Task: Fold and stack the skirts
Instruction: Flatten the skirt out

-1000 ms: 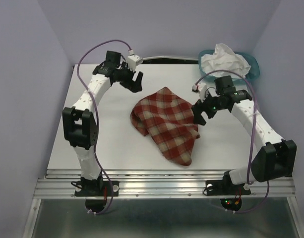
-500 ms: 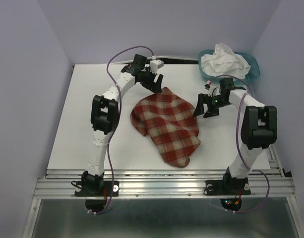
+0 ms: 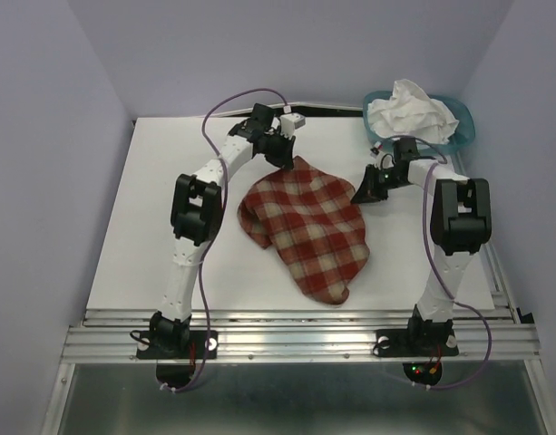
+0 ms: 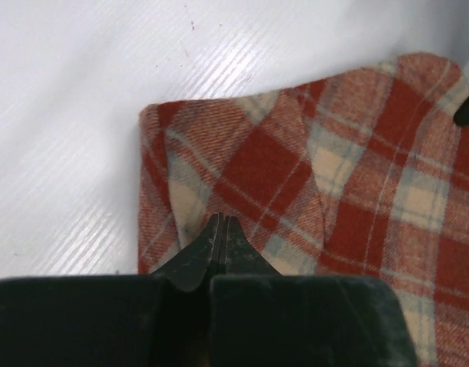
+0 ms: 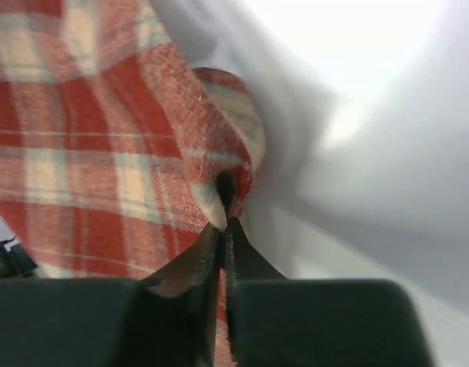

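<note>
The left pincer (image 4: 219,228) is closed just above the far corner of the red-and-cream plaid cloth skirt (image 3: 305,227) on the white bench (image 3: 160,181); the right pincer (image 5: 225,218) clamps its right edge.

I see the left arm (image 3: 192,210) standing up from its base at the near edge, bent at the elbow, with the forearm stretched forward and inward toward the far side. The left gripper (image 3: 283,156) (image 4: 221,222) points down at the end of it. On the left wrist camera its two fingers (image 4: 196,260) are pressed flat together, with the plaid skirt (image 4: 349,176) lying smooth beneath their tips. The right arm (image 3: 455,225) stands nearly upright on its side, elbow high, with the forearm angled forward and inward. The right gripper (image 3: 367,188) (image 5: 226,223) is tilted down, and its fingers (image 5: 190,267) are closed tight on a rolled edge of the same cloth.
</note>
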